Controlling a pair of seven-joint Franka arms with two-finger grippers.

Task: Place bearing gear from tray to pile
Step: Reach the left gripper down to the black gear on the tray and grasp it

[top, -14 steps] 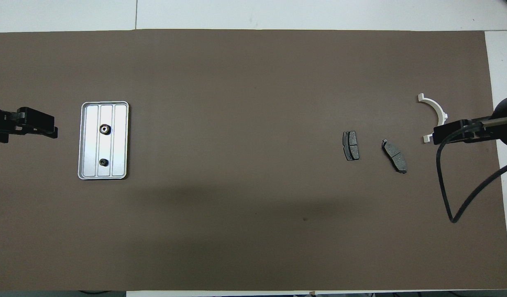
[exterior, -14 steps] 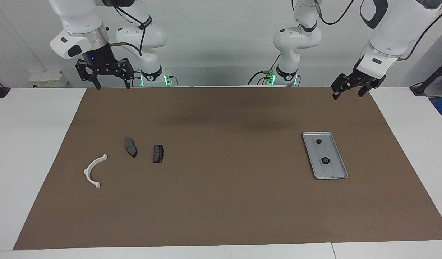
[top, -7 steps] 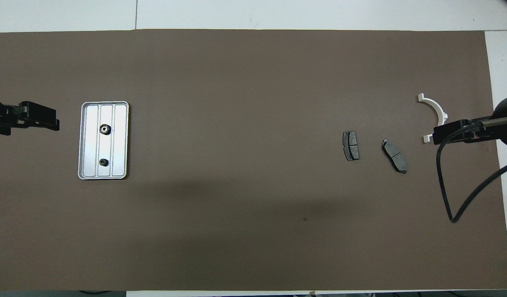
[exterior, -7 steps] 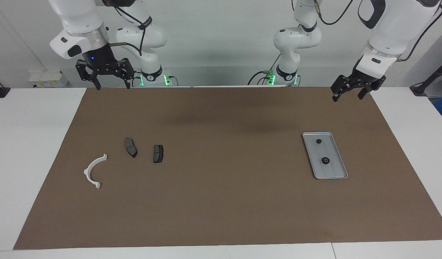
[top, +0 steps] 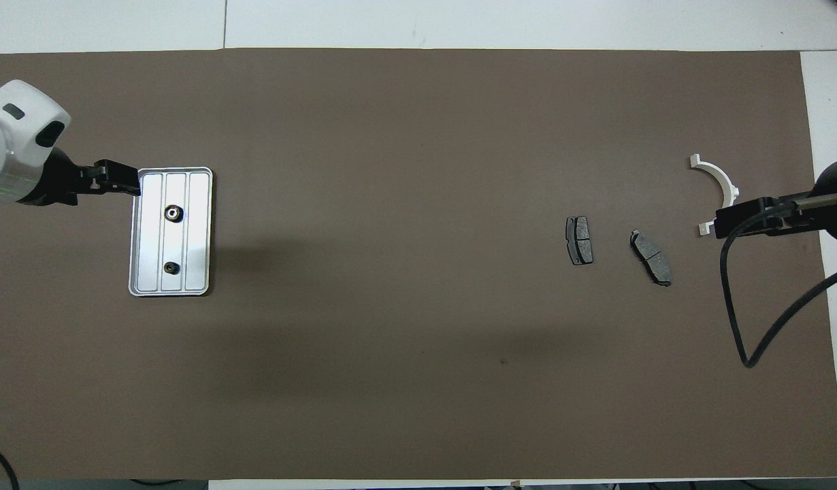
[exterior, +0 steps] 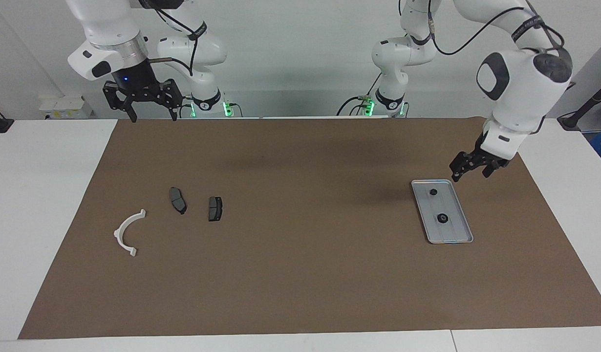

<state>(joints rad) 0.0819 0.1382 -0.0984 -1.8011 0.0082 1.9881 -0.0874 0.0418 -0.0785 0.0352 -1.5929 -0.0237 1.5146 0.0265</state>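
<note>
While both small dark gears (exterior: 442,218) sit in the tray (exterior: 462,221), you have nothing moved: the left gripper (exterior: 471,167), wide and empty, hovers at the tray's one-o'clock corner in the facing view; the right gripper (exterior: 151,113) waits wide above the bench edge, with the pile (exterior: 179,200) unchanged.

text: none legible | labels: none | brands: none | numbers: none | signs: none | checked: both views, every surface, all arms, tray and parts
</note>
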